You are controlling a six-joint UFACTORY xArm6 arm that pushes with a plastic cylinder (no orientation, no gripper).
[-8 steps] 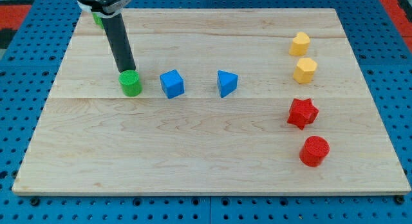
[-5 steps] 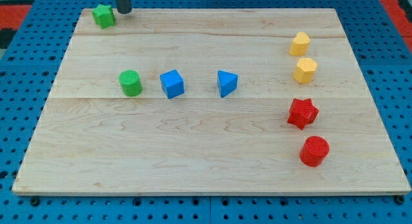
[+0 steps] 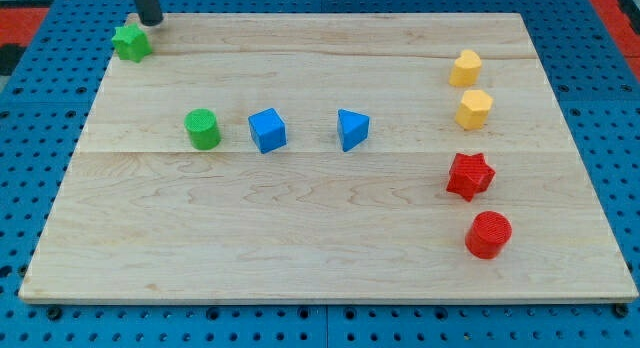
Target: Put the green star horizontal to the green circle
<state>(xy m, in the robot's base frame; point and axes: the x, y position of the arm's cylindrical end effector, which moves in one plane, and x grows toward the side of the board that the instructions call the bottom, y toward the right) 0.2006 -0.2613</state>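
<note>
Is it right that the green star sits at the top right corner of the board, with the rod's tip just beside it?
Not quite. The camera view shows the green star at the board's top left corner, not the top right. The rest holds: my tip is just beside it, up and to the view's right.

Lab bench: wooden board [image 3: 320,218] on blue perforated table [image 3: 620,138], small coloured test blocks.

Bright, even light from overhead; no glare on wooden board [image 3: 300,218]. Blocks throw only small soft shadows at their bases, e.g. red cylinder [image 3: 488,234]. Pic sharp throughout, no motion blur, no visible edge distortion.
</note>
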